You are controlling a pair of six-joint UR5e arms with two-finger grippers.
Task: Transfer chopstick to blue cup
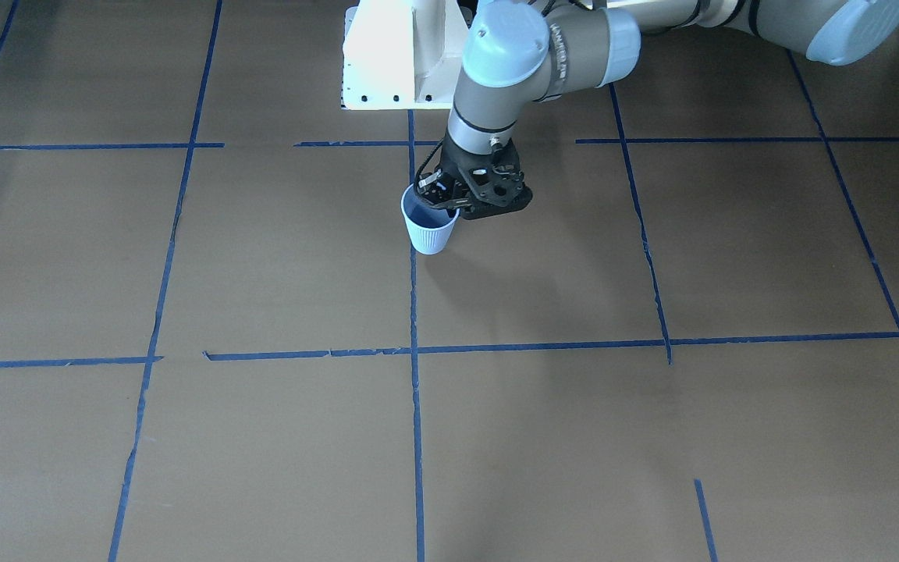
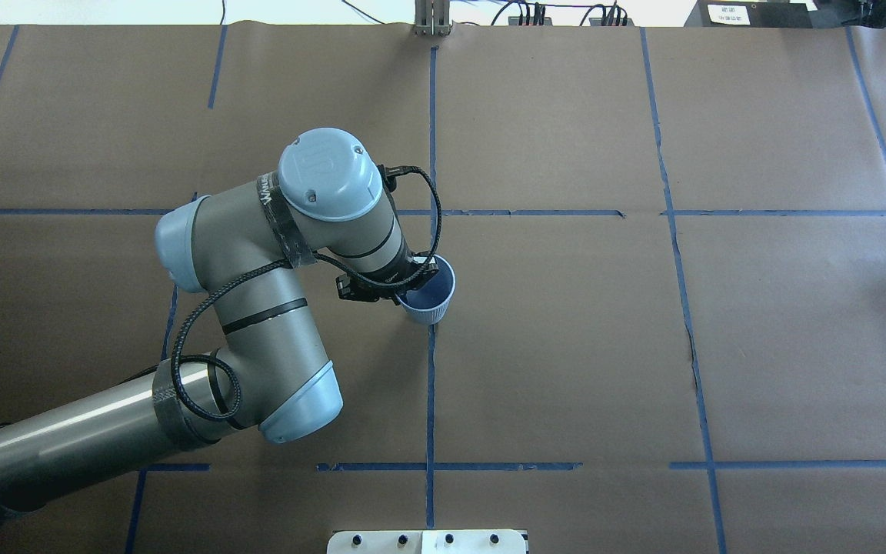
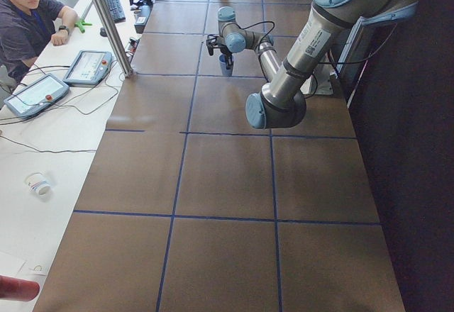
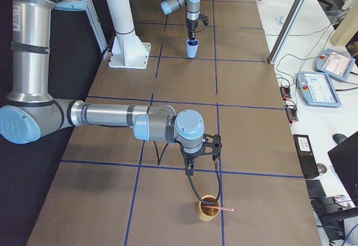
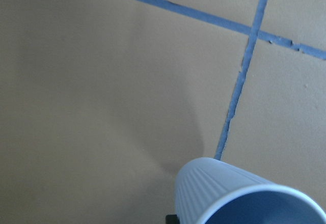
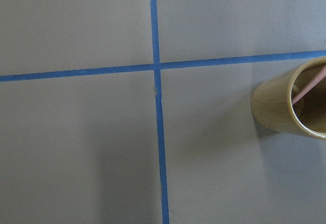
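Note:
The blue cup (image 1: 428,228) is held just above the brown table near the middle blue tape line; it also shows in the overhead view (image 2: 433,298) and the left wrist view (image 5: 239,198). My left gripper (image 1: 440,197) sits at the cup's rim on the robot's side, one finger inside and one outside, shut on the rim. A pinkish-red chopstick (image 4: 224,208) leans out of a tan cup (image 4: 207,212) far to my right; it also shows in the right wrist view (image 6: 308,89). My right gripper (image 4: 190,169) hangs just above and beside the tan cup; it is open.
Blue tape lines divide the brown table (image 2: 566,346) into squares. The robot's white base (image 1: 399,55) is just behind the blue cup. An operator (image 3: 28,14) sits at the side bench with tablets and cables.

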